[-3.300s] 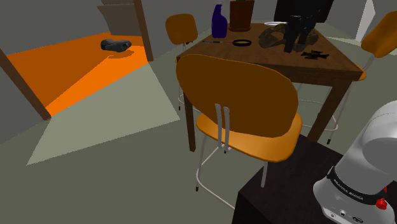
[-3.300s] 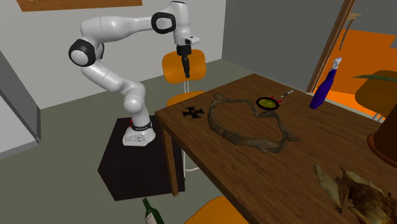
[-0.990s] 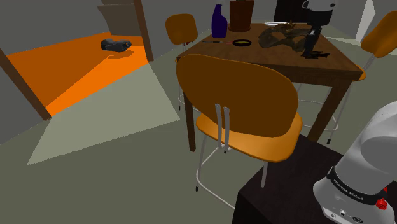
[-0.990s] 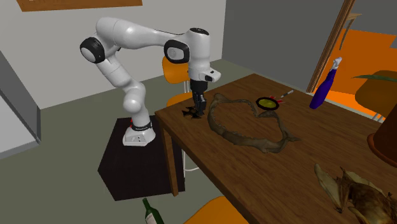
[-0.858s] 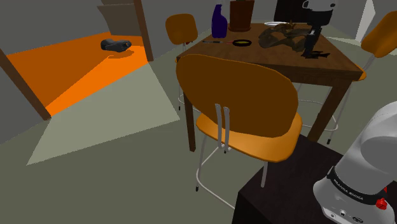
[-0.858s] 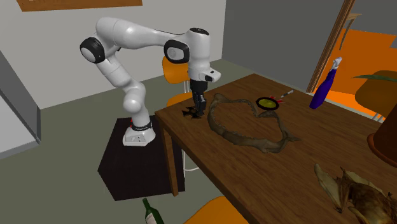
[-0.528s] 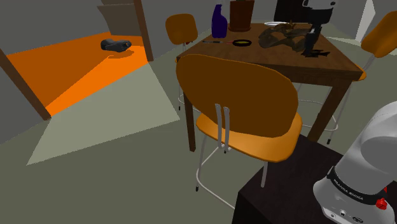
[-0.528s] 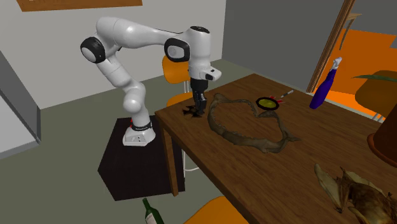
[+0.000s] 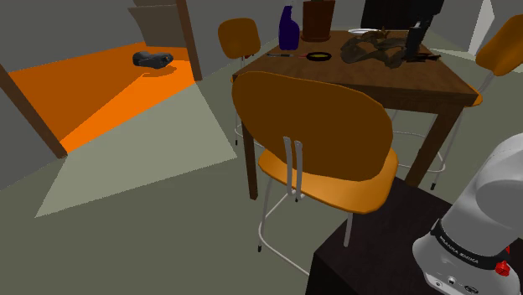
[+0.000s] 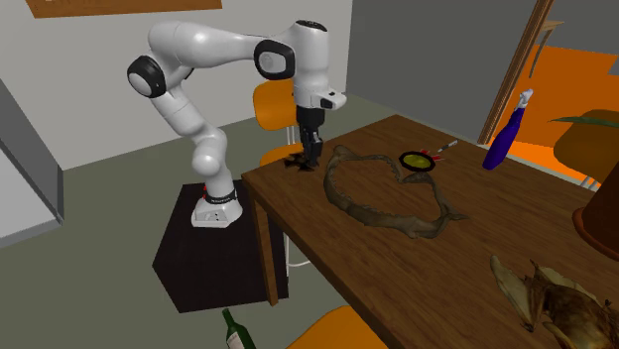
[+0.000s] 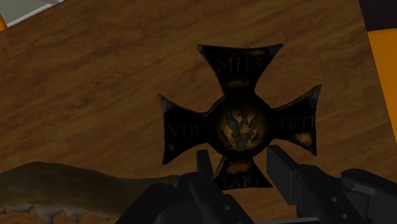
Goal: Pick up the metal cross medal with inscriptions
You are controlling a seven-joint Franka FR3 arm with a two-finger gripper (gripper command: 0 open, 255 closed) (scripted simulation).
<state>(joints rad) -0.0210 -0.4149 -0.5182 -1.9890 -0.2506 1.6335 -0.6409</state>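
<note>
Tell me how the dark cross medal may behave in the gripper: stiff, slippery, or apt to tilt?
The cross medal looks flat and rigid, so it probably keeps its shape. The gripper clasps just one arm of it, so it might pivot or slip if moved fast. Being thin, it is likely light.

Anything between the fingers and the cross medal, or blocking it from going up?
Nothing visible. The fingers clasp the cross medal by its lower arm; the curved brown piece lies beside it, not over it.
</note>
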